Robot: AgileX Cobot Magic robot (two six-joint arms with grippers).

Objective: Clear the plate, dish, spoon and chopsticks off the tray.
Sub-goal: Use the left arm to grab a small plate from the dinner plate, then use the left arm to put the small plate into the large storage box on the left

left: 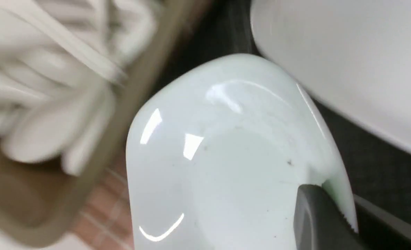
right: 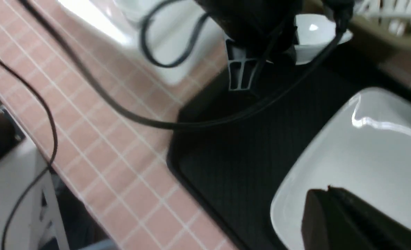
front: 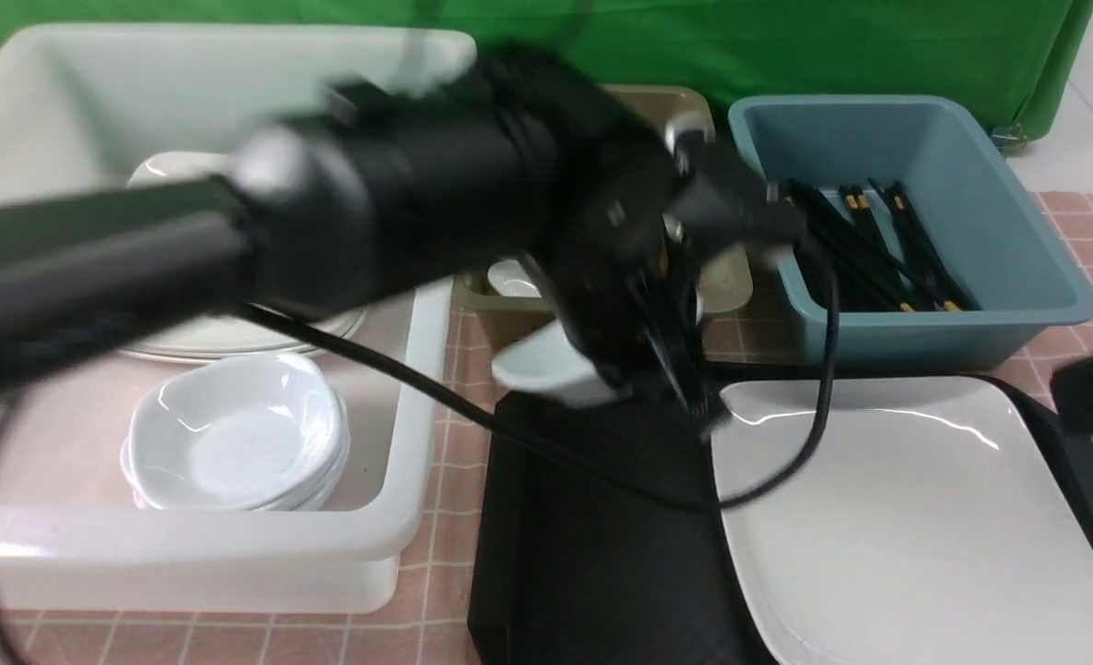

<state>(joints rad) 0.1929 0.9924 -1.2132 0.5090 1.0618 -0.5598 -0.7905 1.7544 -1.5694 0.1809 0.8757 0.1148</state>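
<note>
My left gripper (front: 685, 392) reaches across from the left and is shut on the rim of a small deep white dish (front: 546, 369) at the far left corner of the black tray (front: 592, 536). In the left wrist view one dark finger (left: 316, 215) sits inside the dish (left: 233, 156), with the rim pinched. The large white plate (front: 916, 517) lies on the right half of the tray. My right gripper (right: 327, 192) hovers shut and empty over the plate (right: 365, 156). I see no spoon or chopsticks on the tray.
A big white tub (front: 389, 536) at the left holds stacked plates and small dishes (front: 232, 443). Behind the tray stand a tan bin (front: 722, 286) with white spoons and a blue bin (front: 1017, 305) with black chopsticks. A black cable (front: 786, 480) droops over the tray.
</note>
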